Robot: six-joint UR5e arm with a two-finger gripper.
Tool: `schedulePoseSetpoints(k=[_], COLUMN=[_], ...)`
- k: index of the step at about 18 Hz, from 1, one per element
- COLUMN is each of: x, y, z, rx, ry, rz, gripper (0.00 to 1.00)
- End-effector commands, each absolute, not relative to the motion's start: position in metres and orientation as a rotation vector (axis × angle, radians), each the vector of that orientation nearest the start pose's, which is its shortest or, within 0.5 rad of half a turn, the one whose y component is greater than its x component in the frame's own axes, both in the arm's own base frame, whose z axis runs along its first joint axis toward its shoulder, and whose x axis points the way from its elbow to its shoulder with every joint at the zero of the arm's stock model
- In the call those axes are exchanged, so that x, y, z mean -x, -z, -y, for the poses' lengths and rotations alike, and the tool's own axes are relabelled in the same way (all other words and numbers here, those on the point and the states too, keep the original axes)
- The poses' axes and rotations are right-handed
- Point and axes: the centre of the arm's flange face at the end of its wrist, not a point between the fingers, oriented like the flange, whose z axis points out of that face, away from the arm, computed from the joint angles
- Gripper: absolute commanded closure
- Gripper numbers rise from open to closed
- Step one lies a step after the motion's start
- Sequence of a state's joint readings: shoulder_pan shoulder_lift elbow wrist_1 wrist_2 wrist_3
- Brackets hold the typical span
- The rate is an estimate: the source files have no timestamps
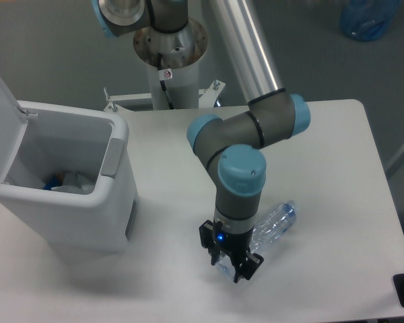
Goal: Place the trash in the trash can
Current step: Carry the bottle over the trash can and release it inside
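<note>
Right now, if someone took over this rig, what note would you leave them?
Gripper: closed on the base end of the clear plastic bottle, which slants up and to the right from it over the table.
Trash can: at the table's left, lid up, with white crumpled trash already inside, plus something blue I cannot identify.
Done: the wrapper looks binned, bottle gripped.
Left: carry the bottle left over the can's opening and release it.

Silver tube links, dark grey joints capped pale blue, black tool (233,264) lit by a small blue lamp.
</note>
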State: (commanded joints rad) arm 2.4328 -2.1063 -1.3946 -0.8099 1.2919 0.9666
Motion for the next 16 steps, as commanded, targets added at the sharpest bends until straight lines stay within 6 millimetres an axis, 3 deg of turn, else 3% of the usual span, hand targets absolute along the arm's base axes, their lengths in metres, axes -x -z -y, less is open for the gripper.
schedulePoseSetpoints(k=[5,9,11,16], x=[0.42,0.415,0.405,0.363], y=[-0.412,-0.492,-0.526,-0.588], z=[-0.6,-0.592,-0.586,-0.57], rx=[2.413,2.149,2.075,1.908], ry=[-0.009,0.222,0.241,0.363], rz=[-0.104,-0.017,-0.061,-0.164], gripper=[0.47,0.47,0.48,0.48])
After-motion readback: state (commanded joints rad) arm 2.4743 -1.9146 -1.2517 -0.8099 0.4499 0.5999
